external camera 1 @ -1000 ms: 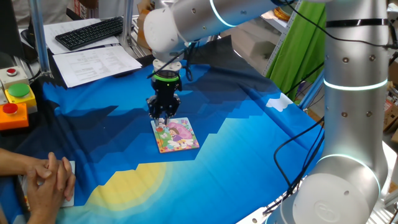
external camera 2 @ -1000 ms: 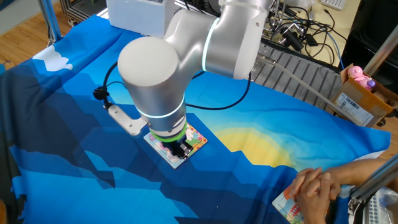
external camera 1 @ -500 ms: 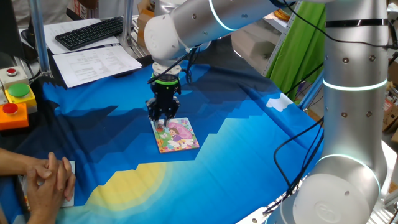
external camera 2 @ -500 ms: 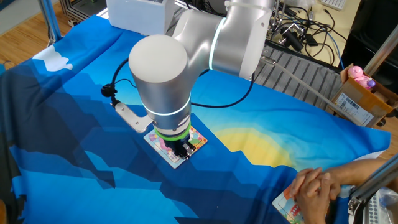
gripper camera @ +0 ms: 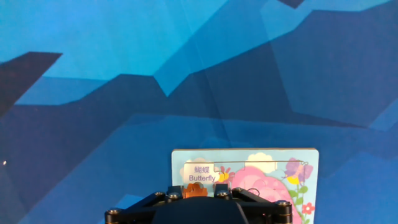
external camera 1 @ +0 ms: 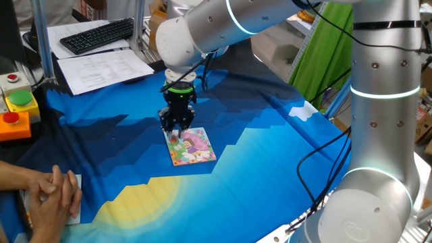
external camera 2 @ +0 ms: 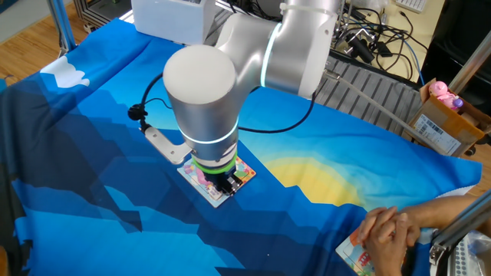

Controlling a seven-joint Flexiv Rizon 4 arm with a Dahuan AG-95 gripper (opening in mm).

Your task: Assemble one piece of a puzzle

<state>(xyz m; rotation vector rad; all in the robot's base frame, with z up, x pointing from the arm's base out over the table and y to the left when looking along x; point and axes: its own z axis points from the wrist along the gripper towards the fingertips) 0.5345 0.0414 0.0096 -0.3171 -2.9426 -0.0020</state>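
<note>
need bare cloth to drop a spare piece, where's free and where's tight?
Free: the blue cloth right of the pink-and-green square puzzle, up to the silver arm base; also the yellow patch in front of it. Tight: over the puzzle's far corner, where the black gripper hangs; the person's clasped hands at the near left edge; red and green buttons far left.

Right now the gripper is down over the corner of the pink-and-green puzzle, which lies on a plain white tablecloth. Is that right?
Not quite. The gripper is down over a corner of the puzzle, but the cloth under it is blue in several shades with a yellow patch, not plain white. One fixed view shows this clearly.
</note>
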